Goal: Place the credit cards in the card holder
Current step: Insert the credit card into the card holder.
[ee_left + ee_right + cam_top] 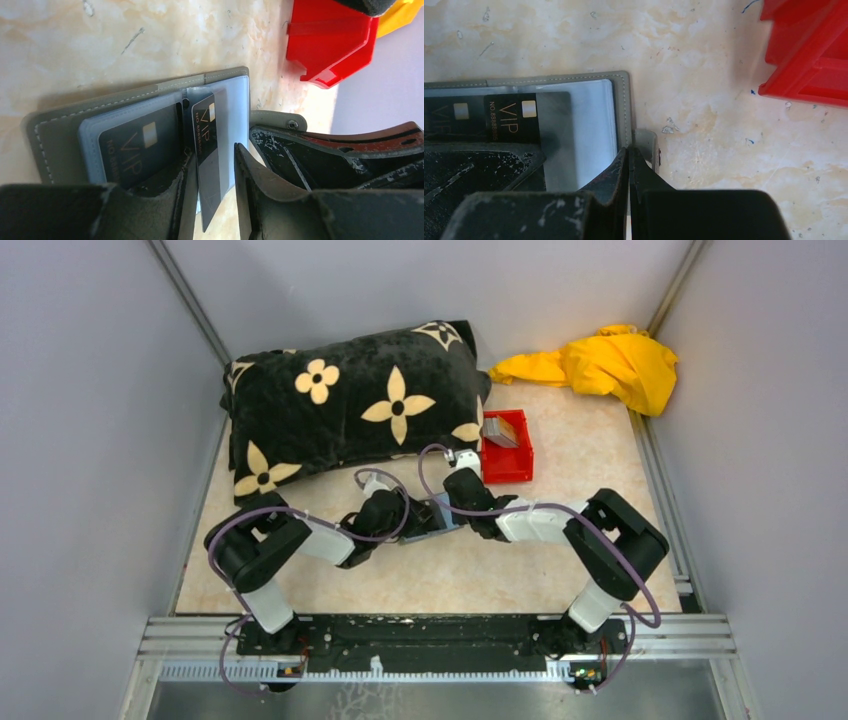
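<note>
- The card holder [60,135] lies open just ahead of both tools: grey stitched leather with clear sleeves.
- I count two black, gold-lettered VIP cards. The first card [135,145] is fully sleeved, left of my left gripper [212,152]. The second card [207,175] stands half-sleeved and loose between its parted jaws.
- My right gripper [629,150] is clenched, with its tips at the holder's border.
- Only the top view shows a grey stack [500,430] inside the one red bin [507,468].
</note>
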### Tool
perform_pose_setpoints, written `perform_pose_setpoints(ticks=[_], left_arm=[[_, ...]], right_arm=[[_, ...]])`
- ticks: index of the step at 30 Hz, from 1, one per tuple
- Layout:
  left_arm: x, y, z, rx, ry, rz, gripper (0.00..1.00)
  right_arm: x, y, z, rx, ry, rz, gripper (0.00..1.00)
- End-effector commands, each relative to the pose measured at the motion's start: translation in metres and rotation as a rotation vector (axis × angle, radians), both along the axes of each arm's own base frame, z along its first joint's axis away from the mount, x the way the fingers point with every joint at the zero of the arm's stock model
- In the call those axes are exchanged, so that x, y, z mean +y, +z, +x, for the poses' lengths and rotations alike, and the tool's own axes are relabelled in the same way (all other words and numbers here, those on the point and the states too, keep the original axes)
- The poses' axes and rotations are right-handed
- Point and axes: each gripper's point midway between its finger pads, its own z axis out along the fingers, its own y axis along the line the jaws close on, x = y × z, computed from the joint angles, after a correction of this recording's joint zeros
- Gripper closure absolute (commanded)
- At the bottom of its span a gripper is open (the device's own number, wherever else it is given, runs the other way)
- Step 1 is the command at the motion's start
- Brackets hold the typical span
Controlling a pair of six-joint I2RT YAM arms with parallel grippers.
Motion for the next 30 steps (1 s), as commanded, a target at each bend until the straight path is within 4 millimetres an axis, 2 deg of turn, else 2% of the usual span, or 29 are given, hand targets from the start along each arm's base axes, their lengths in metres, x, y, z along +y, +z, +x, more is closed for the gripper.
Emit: perform_pose_setpoints(ticks=[1,11,20,26,30], left_arm=[[0.053,-0.090,-0.050,0.265,-0.076,0.401,0.60],[0.066,-0.118,-0.070,0.442,-0.145,0.628,0.54],[0.093,-0.121,-0.084,0.483,-0.163,0.759,0.48],[0.091,-0.124,-0.092,0.508,-0.247,0.804,0.44],[0.101,-0.128,-0.103,0.540,-0.283,0.877,0.41]], right_arm=[[0.002,0.011,0.007,-0.029,-0.004,0.019,1.00],[0.005,0.006,0.004,-0.007,0.013,0.031,1.00],[0.008,0.002,0.002,0.007,0.022,0.038,1.00],[0.010,0.002,0.003,0.012,0.024,0.040,1.00],[0.012,0.001,0.004,0.017,0.026,0.043,1.00]])
